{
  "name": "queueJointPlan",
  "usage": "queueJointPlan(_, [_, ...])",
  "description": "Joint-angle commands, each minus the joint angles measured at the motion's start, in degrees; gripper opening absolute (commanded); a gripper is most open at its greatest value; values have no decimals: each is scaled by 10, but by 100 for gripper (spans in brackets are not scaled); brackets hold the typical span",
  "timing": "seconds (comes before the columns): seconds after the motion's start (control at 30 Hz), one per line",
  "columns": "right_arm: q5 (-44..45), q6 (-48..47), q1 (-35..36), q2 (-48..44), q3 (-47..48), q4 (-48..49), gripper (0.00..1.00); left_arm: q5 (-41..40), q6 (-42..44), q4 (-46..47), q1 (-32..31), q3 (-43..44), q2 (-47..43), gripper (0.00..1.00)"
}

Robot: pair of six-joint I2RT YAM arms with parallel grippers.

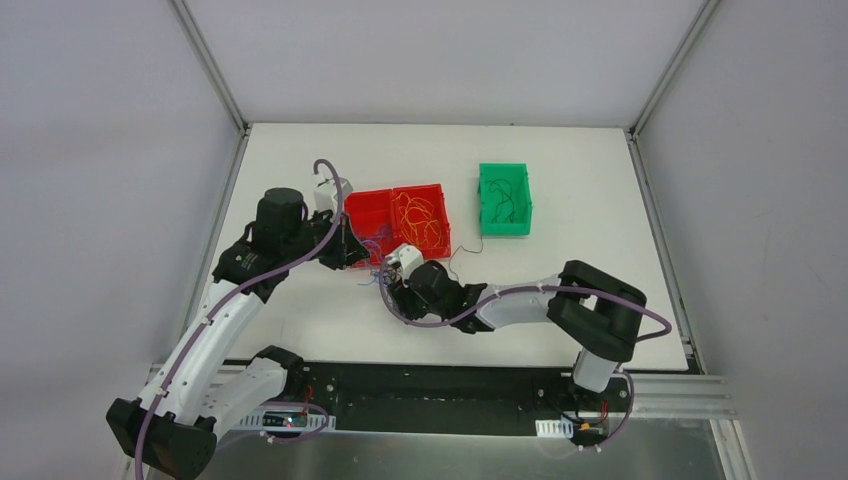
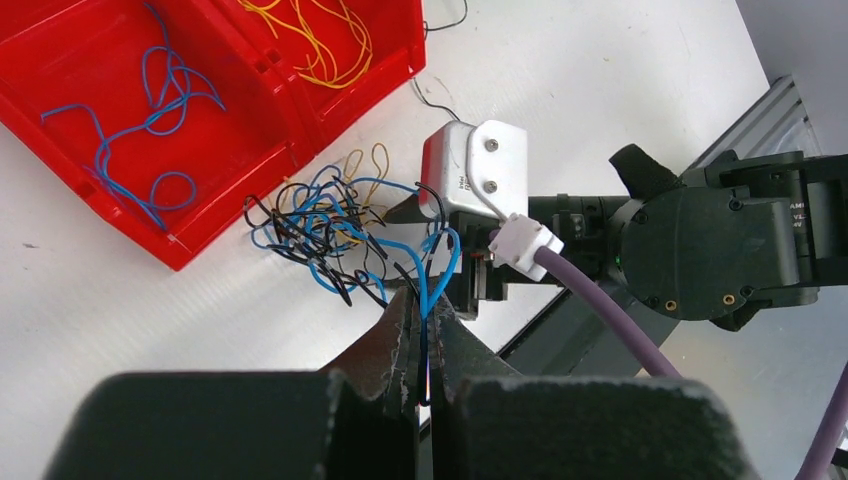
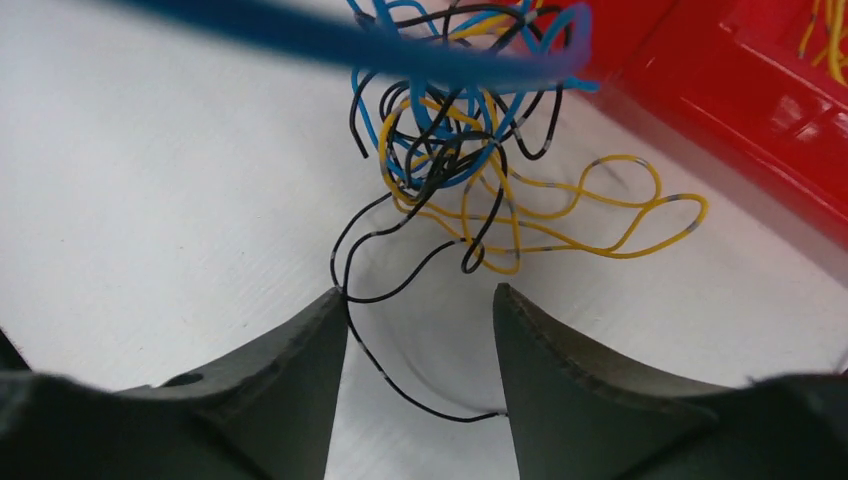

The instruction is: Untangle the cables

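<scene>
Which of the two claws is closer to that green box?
Right. The right gripper sits at the side of the cable tangle facing the green box; the left gripper is across the tangle, farther off, pinching a blue strand.

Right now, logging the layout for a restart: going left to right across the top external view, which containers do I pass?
Red tray's left compartment → its right compartment, holding yellow cables → green bin, holding black cables.
</scene>
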Motion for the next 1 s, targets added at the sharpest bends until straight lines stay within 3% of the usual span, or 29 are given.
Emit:
queueJointPlan(0.0, [18, 46, 5, 17, -23, 45, 50, -1, 2, 10, 4, 2, 1, 0])
queueJointPlan(0.13, [52, 94, 13, -38, -81, 72, 12, -48, -3, 0, 5, 0, 5, 0])
queueJointPlan(0.2, [81, 115, 13, -100, -124, 78, 0, -84, -6, -9, 5, 2, 8, 0])
queueJointPlan(0.33, [148, 169, 9, -255, -157, -35, 0, -167, -17, -32, 8, 8, 13, 0])
queueJointPlan(0.5, [262, 292, -26, -442, -165, -286, 0, -277, -37, -53, 16, 13, 1, 0])
queueJointPlan(0.7, [256, 430, -255, -604, -125, -591, 0, -458, -79, -77, 24, 14, -22, 0])
queueJointPlan(0.83, [240, 468, -373, -636, -106, -662, 0, -625, -123, -102, 26, 19, -25, 0])
queueJointPlan(0.97, [244, 508, -454, -617, -93, -710, 0, -721, -164, -121, 30, 17, -29, 0])
